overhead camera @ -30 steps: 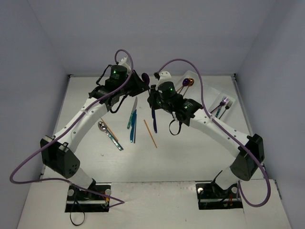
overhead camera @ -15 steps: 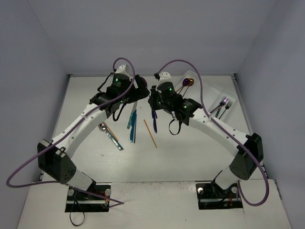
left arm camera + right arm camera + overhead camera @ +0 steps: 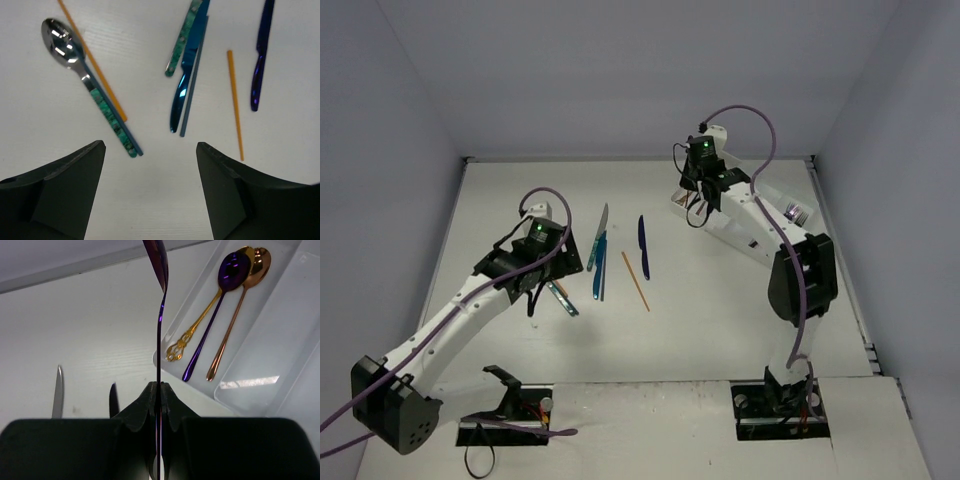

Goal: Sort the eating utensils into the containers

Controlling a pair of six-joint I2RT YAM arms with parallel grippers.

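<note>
My right gripper (image 3: 160, 385) is shut on a purple spoon (image 3: 160, 335), held edge-on with its bowl up, beside the near-left corner of the white tray (image 3: 265, 330). One tray compartment holds three spoons: gold (image 3: 192, 330), purple (image 3: 205, 340) and copper (image 3: 227, 335). From above, the right gripper (image 3: 693, 198) hangs at the back right. My left gripper (image 3: 150, 165) is open and empty above bare table. Beyond it lie a silver spoon with a teal handle (image 3: 75, 55), an orange chopstick (image 3: 95, 70), a blue knife (image 3: 187, 75), another orange chopstick (image 3: 235, 105) and a dark purple knife (image 3: 260, 60).
Forks (image 3: 794, 212) lie in the tray (image 3: 810, 210) behind the right arm. A teal-handled knife (image 3: 600, 228) and a blue chopstick (image 3: 195, 85) lie beside the blue knife. White walls close in the table at the back and sides.
The left gripper has opened, letting go of the purple spoon, and drawn back to the near left. The right gripper has shut on that spoon and swung right to the tray.
</note>
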